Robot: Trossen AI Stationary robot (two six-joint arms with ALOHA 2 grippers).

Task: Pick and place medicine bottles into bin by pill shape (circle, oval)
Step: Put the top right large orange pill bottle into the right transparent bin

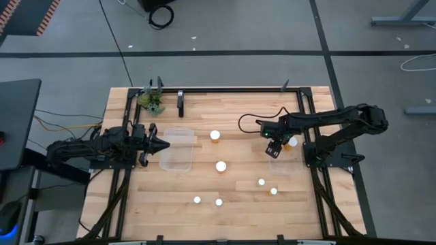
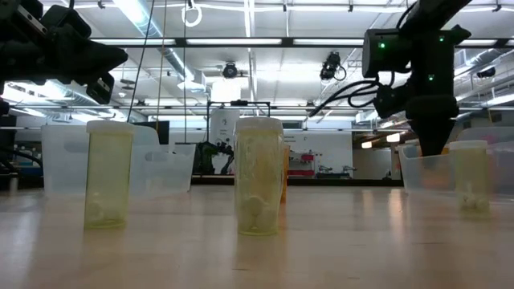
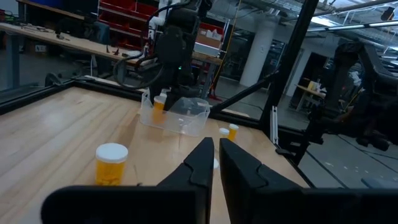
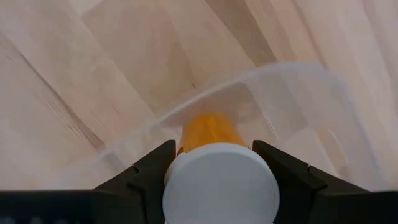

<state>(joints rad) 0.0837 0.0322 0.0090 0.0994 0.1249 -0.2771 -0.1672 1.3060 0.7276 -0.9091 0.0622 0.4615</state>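
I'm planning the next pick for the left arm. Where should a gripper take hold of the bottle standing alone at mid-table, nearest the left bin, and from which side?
Probably from straight above, fingers closing across the white cap of the bottle or the body just beneath. It stands upright, round, with bare wood all around, so no neighbour blocks either finger. The left gripper hovers over the left bin.

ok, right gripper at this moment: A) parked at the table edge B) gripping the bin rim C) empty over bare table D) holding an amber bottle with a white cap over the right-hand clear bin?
D: in the right wrist view the right gripper has its fingers on either side of an amber bottle with a white cap, above the wall of the clear bin; the high view places it over the right-hand bin.
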